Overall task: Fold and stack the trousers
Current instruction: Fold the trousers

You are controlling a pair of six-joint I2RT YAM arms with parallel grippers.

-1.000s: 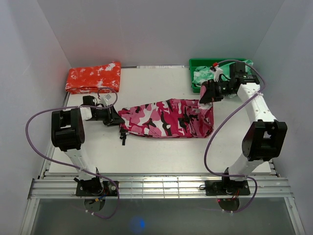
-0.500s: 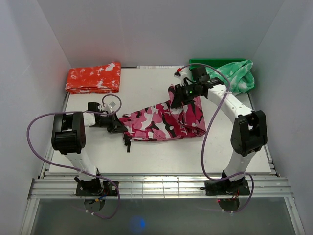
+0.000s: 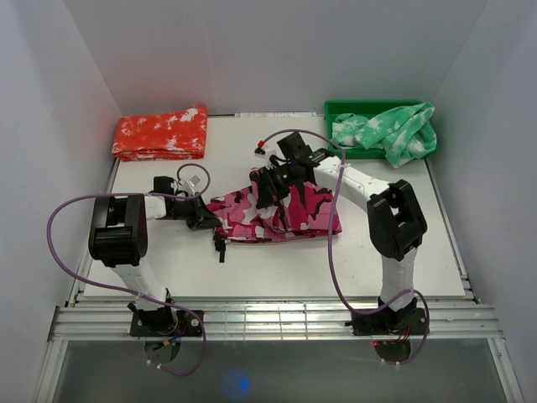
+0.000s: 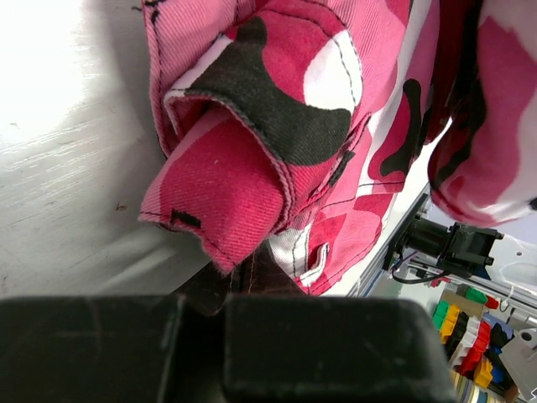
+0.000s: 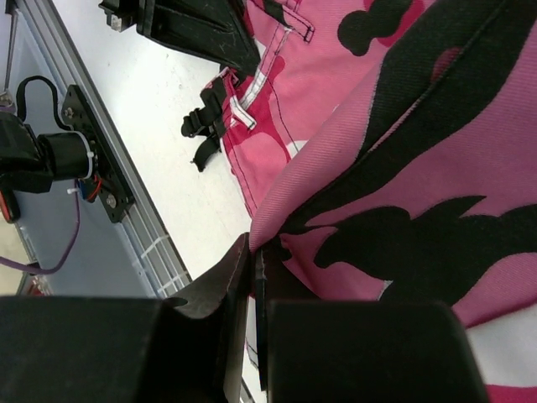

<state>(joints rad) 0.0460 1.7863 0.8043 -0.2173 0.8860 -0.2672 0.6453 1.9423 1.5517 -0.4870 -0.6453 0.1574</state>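
Now my left gripper (image 3: 203, 216) is closed on the waist of the trousers (image 3: 298, 220) at mid-table. Beyond, my right gripper (image 3: 267, 189), clamped on the leg end, holds it over the middle. A slip there could skew the fold.

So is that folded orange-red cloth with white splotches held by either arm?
No, the orange-red cloth lies alone in the far left corner; the left gripper and right gripper are at the pink camouflage trousers.
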